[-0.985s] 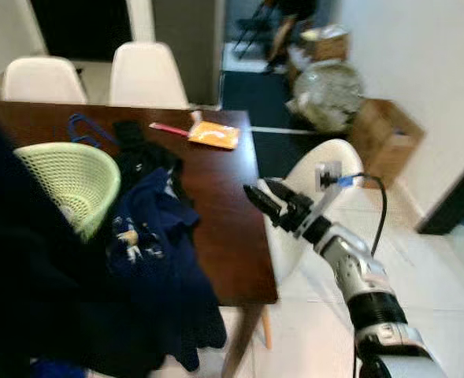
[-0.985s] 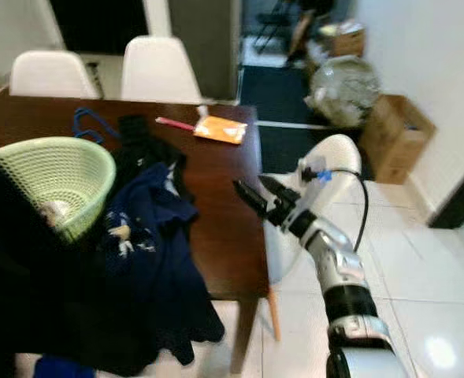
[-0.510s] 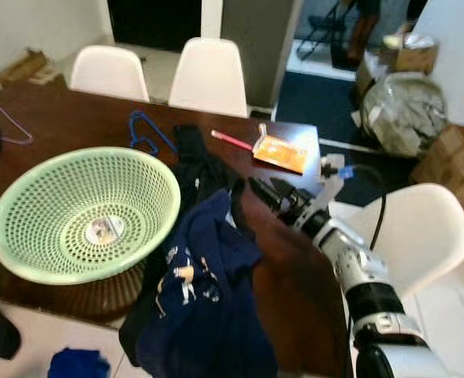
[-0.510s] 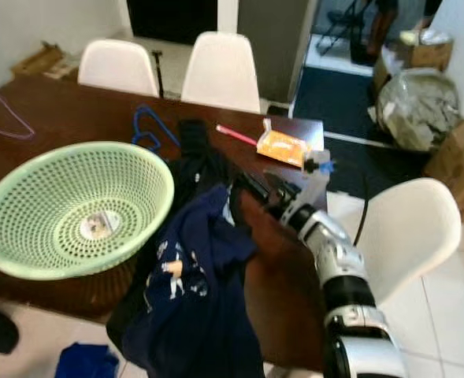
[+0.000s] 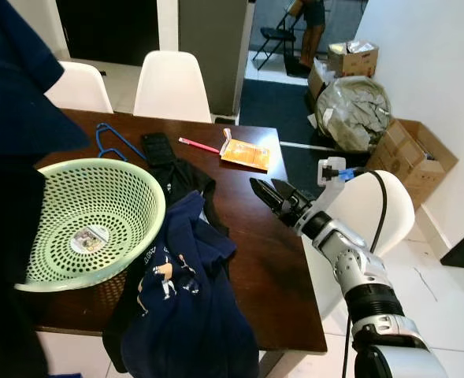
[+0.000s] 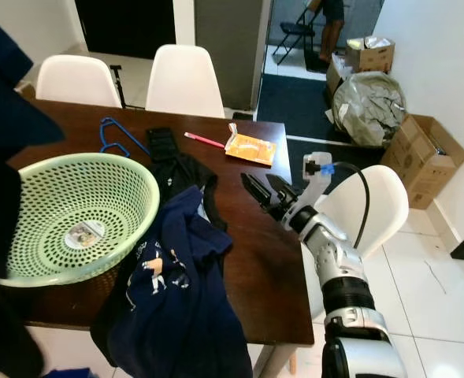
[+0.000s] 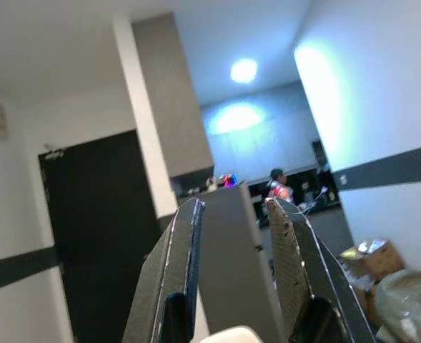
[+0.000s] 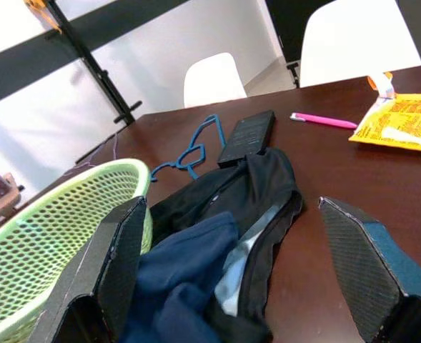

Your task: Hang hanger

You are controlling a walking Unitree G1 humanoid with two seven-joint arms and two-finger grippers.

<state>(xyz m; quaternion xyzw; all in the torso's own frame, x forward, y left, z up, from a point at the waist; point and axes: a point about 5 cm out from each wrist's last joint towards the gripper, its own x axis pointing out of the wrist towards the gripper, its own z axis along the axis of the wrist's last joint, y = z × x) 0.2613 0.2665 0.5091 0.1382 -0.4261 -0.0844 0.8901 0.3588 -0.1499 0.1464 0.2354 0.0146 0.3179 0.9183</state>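
A blue wire hanger lies flat on the dark wooden table, at the far side beyond the green basket; the right wrist view has the hanger too. My right gripper hovers open over the table's right part, aimed at the clothes, with nothing between its fingers and well short of the hanger. In the left wrist view my left gripper points up at a wall and ceiling, fingers apart and empty.
A green mesh basket stands on the table's near left. A navy garment hangs over the front edge, a black one beside it. A pink pen, orange packet, white chairs and boxes surround. Dark cloth blocks the left.
The camera has swung and risen, so the whole scene shifted. My right gripper stays open over the table's right side. Dark blue cloth now covers the upper left of the eye views.
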